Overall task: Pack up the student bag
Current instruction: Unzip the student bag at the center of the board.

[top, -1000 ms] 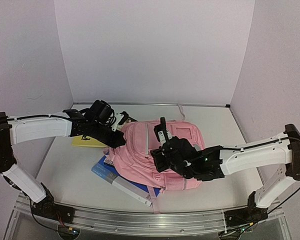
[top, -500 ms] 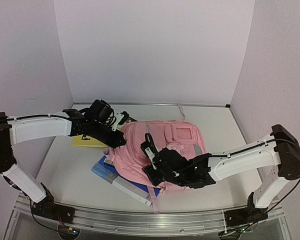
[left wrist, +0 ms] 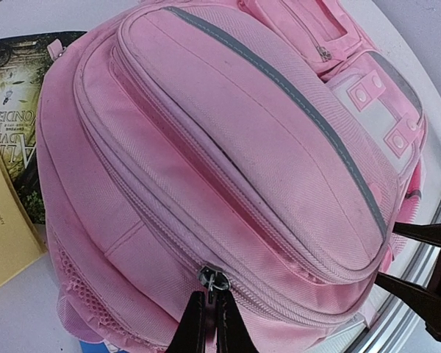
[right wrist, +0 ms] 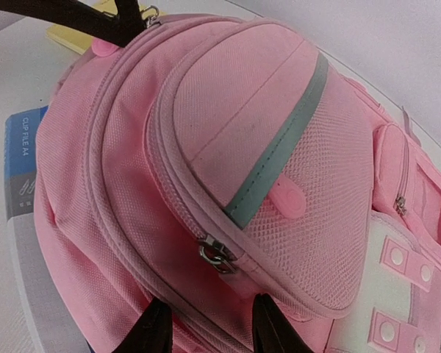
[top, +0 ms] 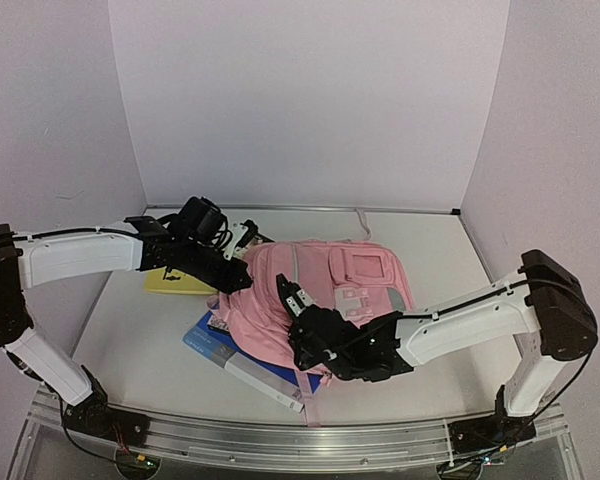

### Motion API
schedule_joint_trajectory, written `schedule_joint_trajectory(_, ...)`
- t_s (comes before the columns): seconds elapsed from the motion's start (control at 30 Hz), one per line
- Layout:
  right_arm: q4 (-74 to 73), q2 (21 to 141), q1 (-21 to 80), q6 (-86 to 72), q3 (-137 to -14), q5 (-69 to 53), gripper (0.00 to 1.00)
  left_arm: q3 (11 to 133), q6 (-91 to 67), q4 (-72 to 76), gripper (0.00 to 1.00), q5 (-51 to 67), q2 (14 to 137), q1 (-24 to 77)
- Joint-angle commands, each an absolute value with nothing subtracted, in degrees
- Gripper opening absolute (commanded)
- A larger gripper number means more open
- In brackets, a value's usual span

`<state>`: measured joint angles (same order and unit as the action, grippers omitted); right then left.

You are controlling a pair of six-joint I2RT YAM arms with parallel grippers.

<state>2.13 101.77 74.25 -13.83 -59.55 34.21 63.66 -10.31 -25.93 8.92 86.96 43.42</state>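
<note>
The student bag [top: 340, 285], a pink backpack, lies front side up in the middle of the table. My left gripper [top: 242, 280] is at its left end. In the left wrist view the left gripper [left wrist: 212, 312] is shut on a metal zipper pull [left wrist: 214, 279] of the bag [left wrist: 228, 140]. My right gripper [top: 292, 305] is over the bag's near left part. In the right wrist view the right gripper [right wrist: 209, 331] is open and empty, its jaws on either side of another zipper slider [right wrist: 219, 254], just short of it. The bag [right wrist: 279, 110] fills that view.
A yellow book [top: 175, 283] lies left of the bag. A blue-and-white book [top: 235, 358] sticks out from under its near left side. A dark illustrated book [left wrist: 15, 110] lies partly under the bag. The table's metal front rail [top: 280, 440] runs along the near edge.
My right arm has slid left and nearer over the bag, to its near left part. My left gripper has stayed shut at the bag's left end.
</note>
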Motion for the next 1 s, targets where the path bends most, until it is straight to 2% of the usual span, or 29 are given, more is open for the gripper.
schedule_joint_trajectory(0.0,4.2,105.1,73.5,-11.6,-63.3,40.9,0.37,67.9,-9.5,-22.0,0.00,10.2,84.6,43.1)
schedule_joint_trajectory(0.17,7.2,108.1,73.6,-9.7,-64.3,44.6,0.35,68.2,-9.2,-21.6,0.00,12.6,85.4,43.1)
schedule_joint_trajectory(0.37,8.7,106.8,73.6,-11.9,-63.5,52.7,0.00,67.9,-9.2,-21.8,0.00,9.2,85.7,43.0)
schedule_joint_trajectory(0.53,11.0,98.8,73.6,-13.6,-57.6,51.3,0.00,68.9,-9.1,-22.6,0.00,3.5,86.4,41.5)
schedule_joint_trajectory(0.97,14.9,86.3,73.6,-13.3,-47.0,44.2,0.00,78.1,-3.2,-19.6,0.00,7.3,95.4,30.5)
